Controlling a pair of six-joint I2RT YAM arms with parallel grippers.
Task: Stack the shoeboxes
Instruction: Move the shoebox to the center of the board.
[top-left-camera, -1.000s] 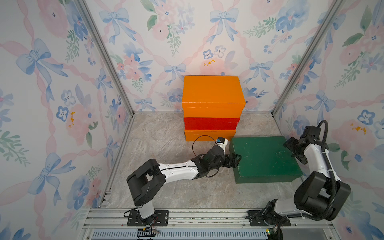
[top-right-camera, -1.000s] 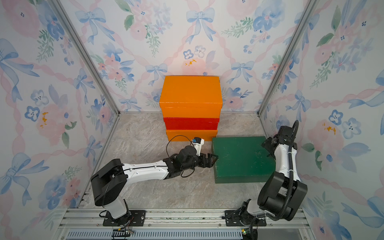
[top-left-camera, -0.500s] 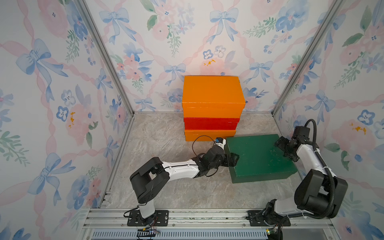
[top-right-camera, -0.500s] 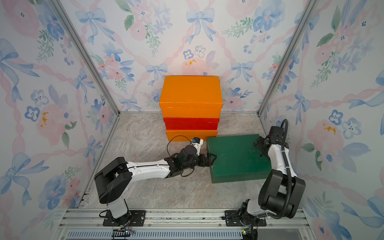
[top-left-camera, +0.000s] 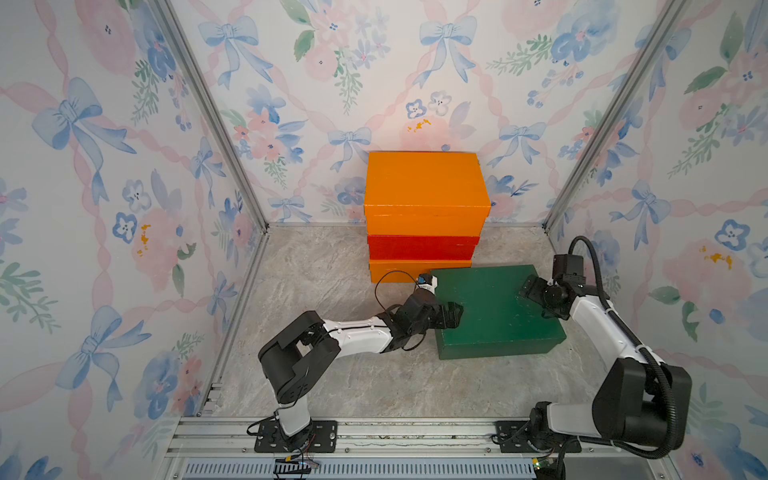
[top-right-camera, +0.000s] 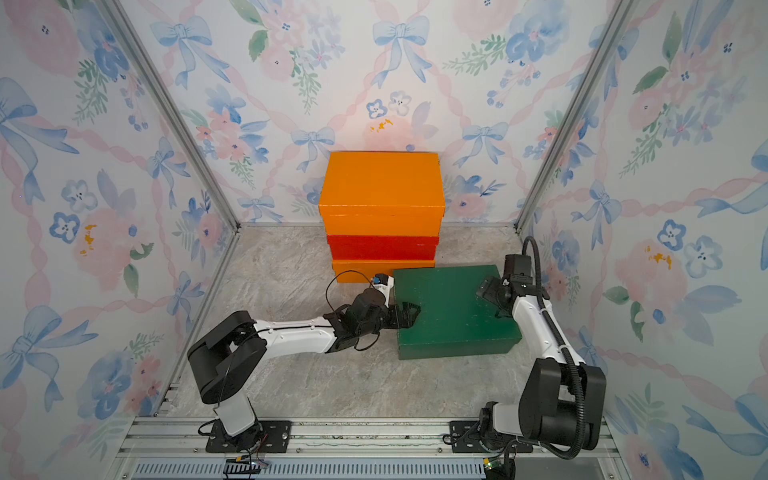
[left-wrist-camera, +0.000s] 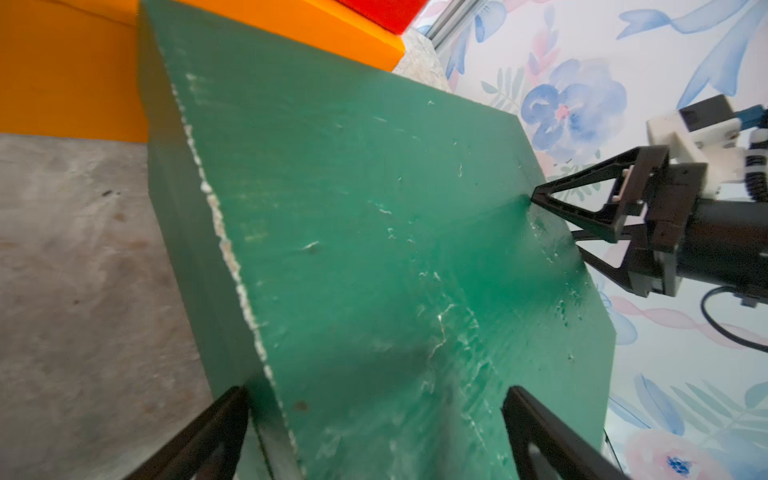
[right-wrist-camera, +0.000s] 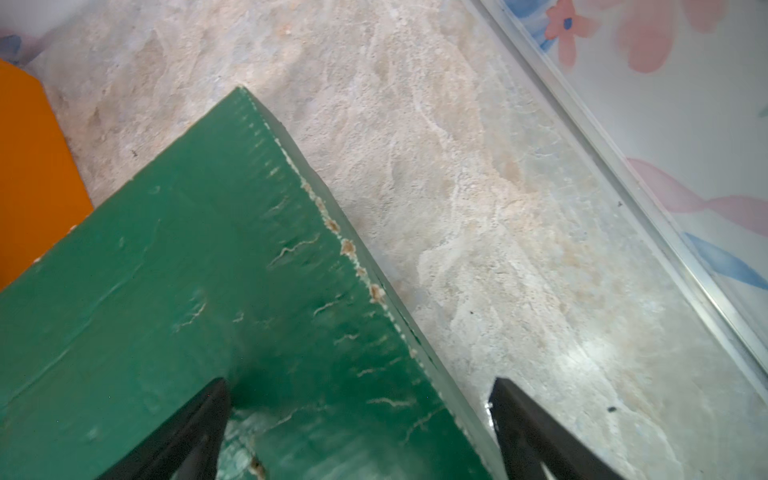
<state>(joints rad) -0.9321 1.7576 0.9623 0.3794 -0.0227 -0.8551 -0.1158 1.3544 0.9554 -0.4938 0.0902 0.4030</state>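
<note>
Both arms share one build: glossy white link shells set between bulky black joint housings. The left arm (top-left-camera: 357, 332) sits on a flat black base plate (top-left-camera: 295, 436). A thin black cable (top-left-camera: 395, 272) loops out by its wrist, next to a small white camera block (top-left-camera: 428, 284) with a blue part. The right arm (top-left-camera: 598, 320) has its own black base plate (top-left-camera: 536, 436) and carries a thick, ribbed black hose (top-left-camera: 664, 374). The right gripper (left-wrist-camera: 555, 220) has black fingers (left-wrist-camera: 579, 220) shaped as open triangular frames.

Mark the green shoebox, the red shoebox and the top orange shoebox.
green shoebox (top-left-camera: 494, 303): in a top view, middle of its lid.
red shoebox (top-left-camera: 422, 249): in a top view, on its front face.
top orange shoebox (top-left-camera: 424, 178): in a top view, middle of its lid.
</note>
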